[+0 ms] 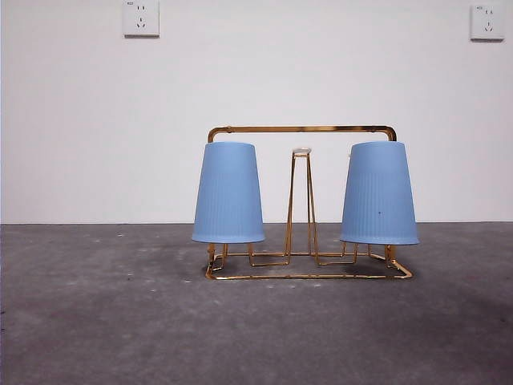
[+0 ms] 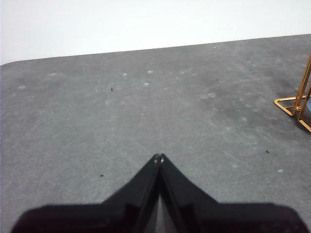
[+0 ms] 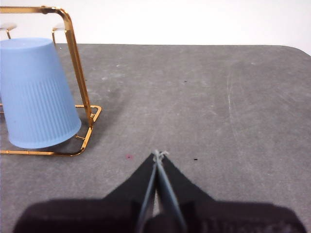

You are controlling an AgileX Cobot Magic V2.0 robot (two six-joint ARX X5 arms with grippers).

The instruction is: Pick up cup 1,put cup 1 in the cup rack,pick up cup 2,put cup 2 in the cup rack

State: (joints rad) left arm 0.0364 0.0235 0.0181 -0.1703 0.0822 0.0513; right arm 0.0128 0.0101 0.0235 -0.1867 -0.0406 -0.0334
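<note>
two blue cups, cup 1 [image 1: 379, 193], cup 2 [image 1: 228, 193], inverted on cup rack [image 1: 302, 128]

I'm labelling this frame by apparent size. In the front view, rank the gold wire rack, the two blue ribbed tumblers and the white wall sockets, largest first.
1. Gold wire cup rack, widest and tallest.
2. The two upturned blue ribbed tumblers, left and right: they look alike, so no ranking between them.
3. The white wall sockets, smallest, though they sit farther back.

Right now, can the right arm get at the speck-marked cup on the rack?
Probably yes. Cup 1 hangs upside down at the cup rack's end nearest the right gripper, with only bare table between.
</note>
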